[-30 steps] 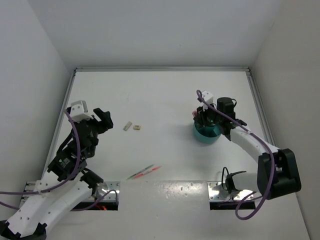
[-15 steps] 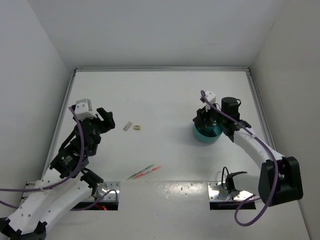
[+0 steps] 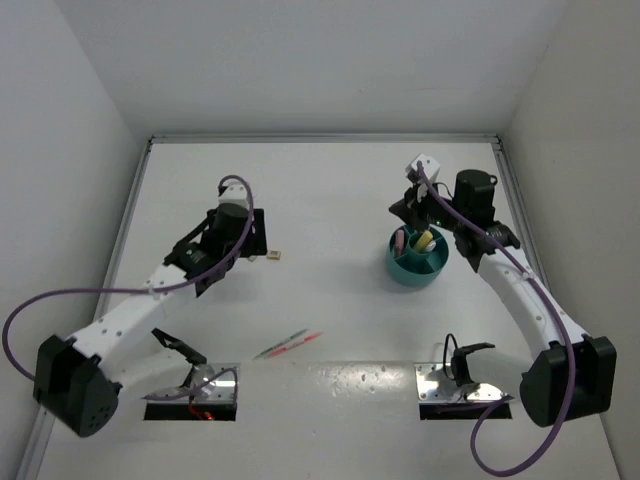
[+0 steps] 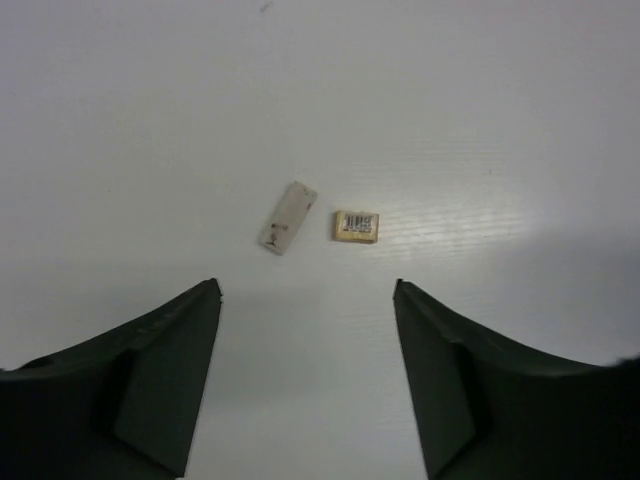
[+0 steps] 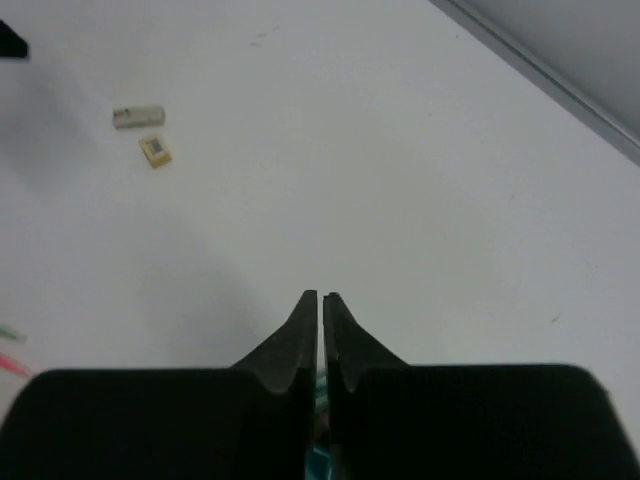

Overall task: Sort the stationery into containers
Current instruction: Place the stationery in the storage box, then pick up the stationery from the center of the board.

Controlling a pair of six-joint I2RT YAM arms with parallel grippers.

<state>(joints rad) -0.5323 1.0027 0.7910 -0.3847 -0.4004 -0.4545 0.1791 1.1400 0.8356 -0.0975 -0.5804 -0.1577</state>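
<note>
**Top external view first: left arm poised over the two small blocks**

Top external: the left gripper (image 3: 252, 232) hangs over the blocks. The square beige block (image 3: 273, 256) shows; its neighbour is partly covered. The teal cup (image 3: 413, 272) holds pink and yellow markers, with the right gripper (image 3: 405, 207) at its far rim. Two thin pens (image 3: 288, 343) lie near the arm bases.

Left wrist: fingers spread, nothing between them. The pale oblong block (image 4: 287, 217) and the square beige block (image 4: 356, 225) lie ahead of the tips, close but apart. Recommended: advance, centre on one block, descend to the table and close across its short side, sparing the neighbour.

Right wrist: fingers pressed together, empty. The cup shows only as a teal sliver; the pens are cut off at the left edge.
</note>
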